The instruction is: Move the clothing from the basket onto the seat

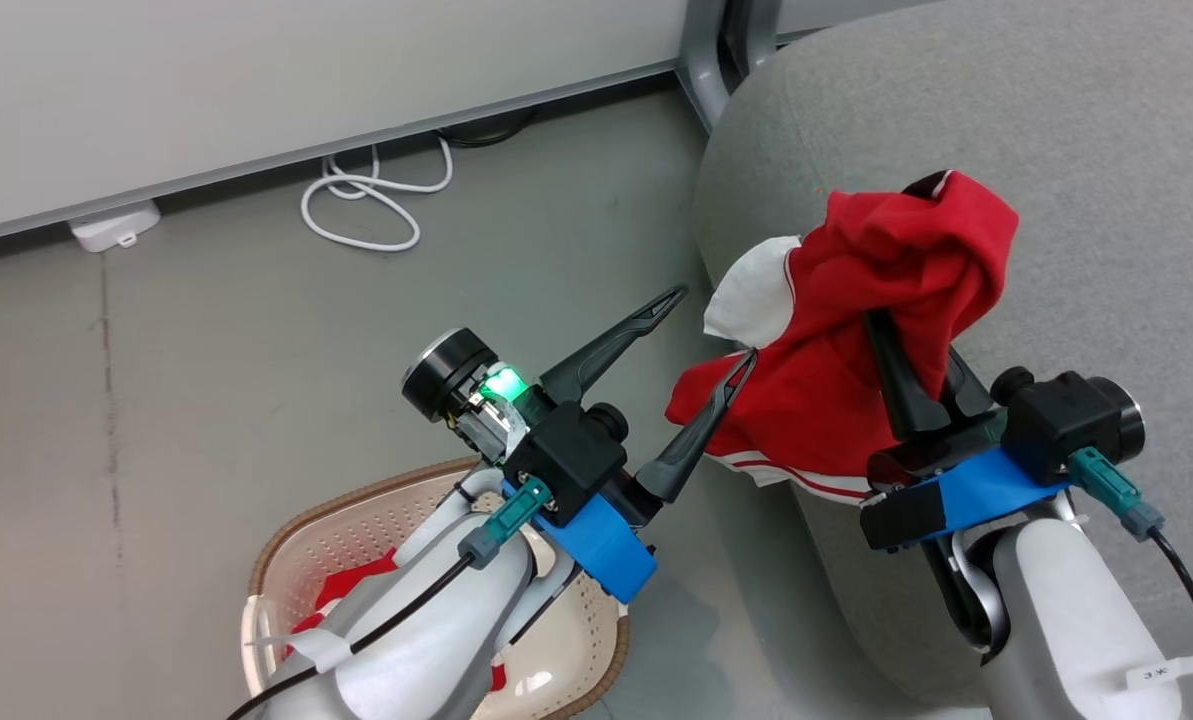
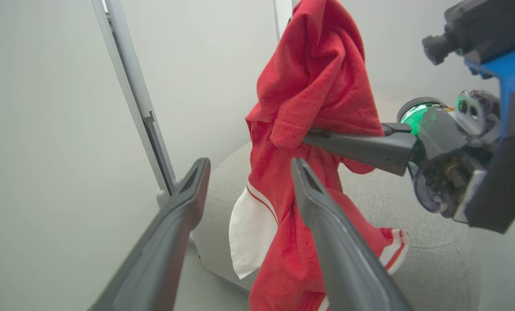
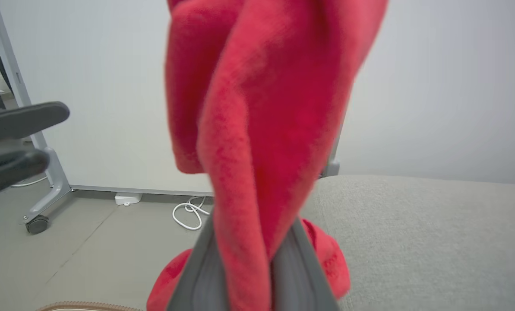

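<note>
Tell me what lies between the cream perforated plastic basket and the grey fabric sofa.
Only bare grey floor separates the cream basket and grey sofa, seen in the head view.

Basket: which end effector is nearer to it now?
Left. The left end effector, open, hangs just beyond the basket toward the seat; the right end effector, shut on a red garment, is farther off at the seat's edge.

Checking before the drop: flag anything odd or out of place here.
The red garment hangs bunched from the shut right claw at the seat corner. Its striped hem trails past the edge, so it could slip off if released there. A white cable lies loosely coiled on the floor. Nothing looks damaged.
</note>
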You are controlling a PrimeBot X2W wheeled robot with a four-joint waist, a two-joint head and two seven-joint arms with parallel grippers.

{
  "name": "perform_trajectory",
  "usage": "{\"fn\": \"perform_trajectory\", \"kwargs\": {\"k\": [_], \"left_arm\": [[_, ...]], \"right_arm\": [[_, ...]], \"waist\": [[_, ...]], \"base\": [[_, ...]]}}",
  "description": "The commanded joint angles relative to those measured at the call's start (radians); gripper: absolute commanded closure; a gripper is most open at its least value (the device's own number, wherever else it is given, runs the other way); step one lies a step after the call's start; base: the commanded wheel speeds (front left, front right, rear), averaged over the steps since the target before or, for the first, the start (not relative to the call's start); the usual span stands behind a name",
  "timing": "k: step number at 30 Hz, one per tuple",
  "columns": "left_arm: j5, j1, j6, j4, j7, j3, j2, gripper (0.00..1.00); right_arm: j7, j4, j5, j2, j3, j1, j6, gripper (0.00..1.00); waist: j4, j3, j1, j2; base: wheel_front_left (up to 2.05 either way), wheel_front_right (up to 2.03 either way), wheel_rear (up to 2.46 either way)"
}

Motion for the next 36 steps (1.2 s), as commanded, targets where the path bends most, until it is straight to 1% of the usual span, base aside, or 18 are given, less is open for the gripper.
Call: {"fn": "perform_trajectory", "kwargs": {"k": [1,10,13,22,29,32,36], "left_arm": [[-0.003,-0.016,-0.001,0.000,-0.003,-0.002,0.005,0.00],[-0.012,-0.035,-0.001,0.008,-0.003,-0.043,0.009,0.00],[-0.015,-0.038,-0.001,0.011,-0.003,-0.051,0.010,0.00],[-0.019,-0.047,-0.001,0.010,-0.003,-0.065,0.011,0.00],[-0.010,-0.069,-0.001,0.005,-0.003,-0.058,0.020,0.00],[-0.006,-0.084,-0.001,0.005,-0.003,-0.062,0.025,0.00],[0.000,-0.117,-0.001,0.003,-0.003,-0.073,0.036,0.00]], "right_arm": [[-0.004,-0.006,-0.007,0.005,-0.005,0.011,0.000,1.00],[-0.004,-0.038,-0.009,0.019,-0.082,0.067,0.000,1.00],[-0.004,-0.042,-0.011,0.022,-0.093,0.079,0.000,1.00],[-0.004,-0.055,-0.012,0.031,-0.108,0.078,0.000,1.00],[-0.004,-0.108,-0.016,0.029,-0.147,-0.032,0.000,1.00],[-0.004,-0.139,-0.014,0.006,-0.182,-0.122,0.000,1.00],[-0.004,-0.166,-0.008,-0.032,-0.258,-0.259,0.000,1.00]], "waist": [[-0.023,0.015,0.0000,0.0000],[-0.085,0.034,0.0000,0.0000],[-0.100,0.038,0.0000,0.0000],[-0.107,0.049,0.0000,0.0000],[-0.101,0.096,0.0000,0.0000],[-0.095,0.140,0.0000,0.0000],[-0.082,0.209,0.0000,0.0000]], "base": [[0.00,0.00,0.00],[0.00,0.00,0.00],[0.00,0.00,0.00],[0.00,0.00,0.00],[0.00,0.00,0.00],[0.00,0.00,0.00],[0.00,0.00,0.00]]}}
